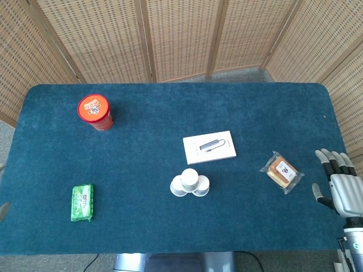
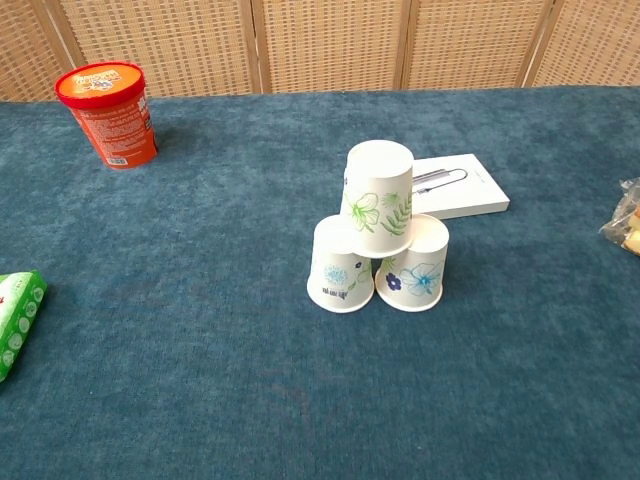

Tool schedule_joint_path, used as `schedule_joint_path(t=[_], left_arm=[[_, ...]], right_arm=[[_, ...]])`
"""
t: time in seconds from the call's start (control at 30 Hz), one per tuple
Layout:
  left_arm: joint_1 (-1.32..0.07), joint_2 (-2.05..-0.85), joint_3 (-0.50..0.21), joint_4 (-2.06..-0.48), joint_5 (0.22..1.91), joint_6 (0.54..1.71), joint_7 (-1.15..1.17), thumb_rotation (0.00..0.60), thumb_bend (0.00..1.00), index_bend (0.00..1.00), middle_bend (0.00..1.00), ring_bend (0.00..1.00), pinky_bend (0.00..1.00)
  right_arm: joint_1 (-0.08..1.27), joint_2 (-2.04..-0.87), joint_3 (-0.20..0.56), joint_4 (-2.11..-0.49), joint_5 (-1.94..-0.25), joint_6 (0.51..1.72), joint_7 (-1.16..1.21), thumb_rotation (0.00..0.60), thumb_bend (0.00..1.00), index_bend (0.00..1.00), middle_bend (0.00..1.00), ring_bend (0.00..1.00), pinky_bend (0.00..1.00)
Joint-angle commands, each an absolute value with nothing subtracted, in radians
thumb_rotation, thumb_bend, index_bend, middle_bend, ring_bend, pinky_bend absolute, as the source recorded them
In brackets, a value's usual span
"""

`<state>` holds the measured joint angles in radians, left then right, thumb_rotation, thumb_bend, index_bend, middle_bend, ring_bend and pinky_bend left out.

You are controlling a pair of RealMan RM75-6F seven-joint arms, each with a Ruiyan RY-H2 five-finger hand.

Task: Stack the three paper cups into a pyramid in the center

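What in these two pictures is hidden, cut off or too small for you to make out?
- Left hand: only fingertips show, at the head view's left edge.
- Right hand: head view only, open, wrist cut by the frame corner.
- Snack packet: cut by the chest view's right edge.
- Green packet: cut by its left edge; print too small.
- Lower cups: partly covered by the top cup from above.

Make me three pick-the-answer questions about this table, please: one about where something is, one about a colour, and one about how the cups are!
1. Where is the white box?
A. Just behind the cups
B. Beside the tub
C. Under the snack

2. What colour is the tub?
A. Blue
B. Orange-red
C. White

3. How do the paper cups stand?
A. Scattered apart
B. Nested in one pile
C. Two upside down, one on top

Answers: 1 A, the box lies right behind the stack. 2 B, its lid and sides are orange-red. 3 C, the chest view shows the top cup resting on two.
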<state>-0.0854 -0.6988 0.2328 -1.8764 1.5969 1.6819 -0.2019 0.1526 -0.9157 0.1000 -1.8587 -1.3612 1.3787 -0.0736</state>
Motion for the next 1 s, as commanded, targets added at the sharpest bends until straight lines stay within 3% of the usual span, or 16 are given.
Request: schedule_joint_path(t=[0.03,0.43,1.0], left_arm=[[0.002,-0.787,0.230,-1.760,1.563,1.740,-0.262,0.600,0.45,0.00,0.00,0.00,0.00],[0.170,-0.932,0.207,-1.556,1.523,1.813,-0.372,0.600,0.45,0.00,0.00,0.00,0.00],[0.189,-0.938,0.158,-1.577,1.556,1.776,-0.315,0.600,0.45,0.00,0.00,0.00,0.00]], right_arm=[[0.142,-0.933,0.098,-1.845,-1.358,1.394,-0.078,0.600,0.50,0.00,0.00,0.00,0.00],[0.107,-0.996,0.071,-1.784,-1.404,1.433,-0.049,0.600,0.49,0.00,0.00,0.00,0.00],[0.091,-1.000,0.064,-1.765,-1.429,1.439,-0.006,0.600,0.48,0.00,0.00,0.00,0.00]])
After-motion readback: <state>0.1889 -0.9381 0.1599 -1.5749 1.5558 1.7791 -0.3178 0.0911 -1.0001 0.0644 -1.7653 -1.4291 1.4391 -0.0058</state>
